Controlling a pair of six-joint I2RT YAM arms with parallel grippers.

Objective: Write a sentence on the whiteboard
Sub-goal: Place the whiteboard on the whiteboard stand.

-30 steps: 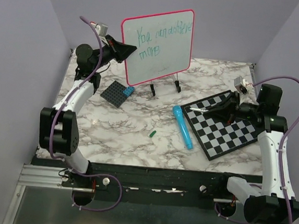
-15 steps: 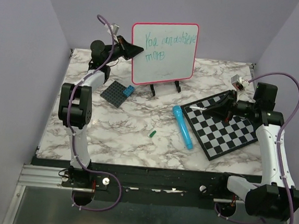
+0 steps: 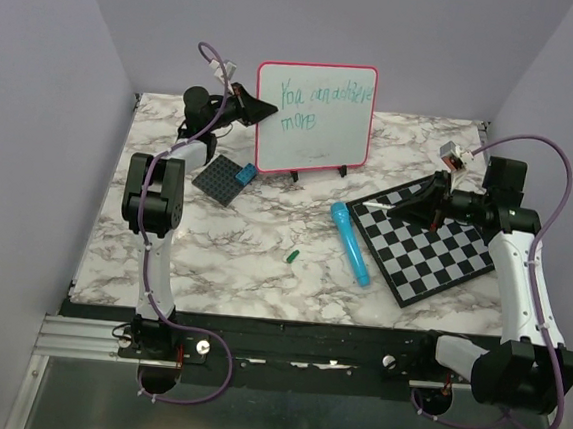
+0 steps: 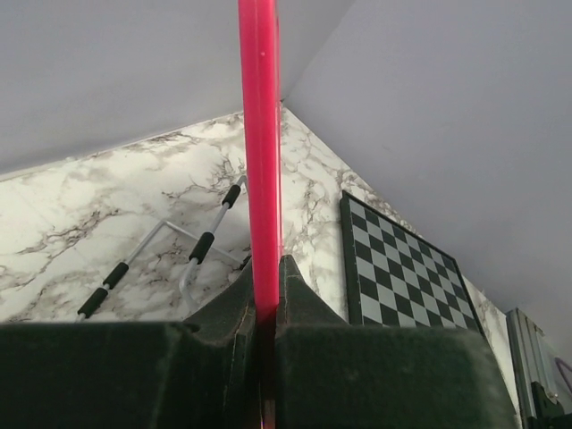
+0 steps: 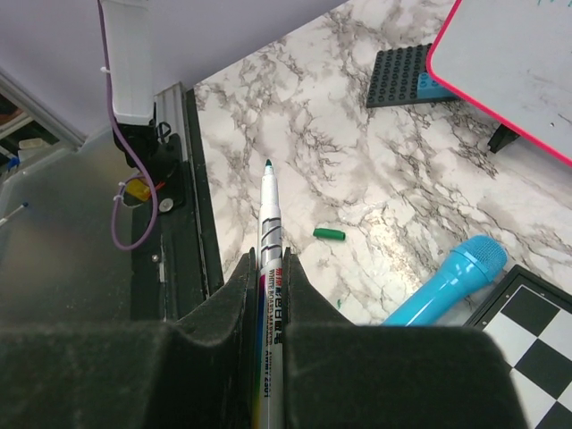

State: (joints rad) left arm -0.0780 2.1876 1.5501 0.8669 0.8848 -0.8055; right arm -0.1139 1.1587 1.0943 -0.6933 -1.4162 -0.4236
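- Holding the rectangular glossy white whiteboard with a thin pink-red frame (image 3: pixel 313 116) upright near the far edge of the marble-patterned table (image 3: pixel 232 260), the left gripper (image 4: pixel 266 299) was clamped on the frame's left edge. Judged purpose: to keep the face steady and turned toward the near edge.
- The black-sleeved white wire stand (image 4: pixel 179 259) sat just below the board; whether the board rested on it could not be told.
- The thin green-teal handwritten sentence (image 3: pixel 322 95), in two lines, filled the upper part of the face; the lower part was bare.
- The right gripper (image 5: pixel 270 268) was closed on a white-barrelled, green-tipped marker (image 5: pixel 271 223), its uncapped tip projecting past the fingers, ready to write. The small green cap (image 3: pixel 290 257) lay near the table's centre.
- The right gripper hovered above the far-left corner of the black-and-white checkered board (image 3: pixel 443 258), on the table's right side. The whiteboard lay well apart from the marker tip, toward the far left, with no contact.
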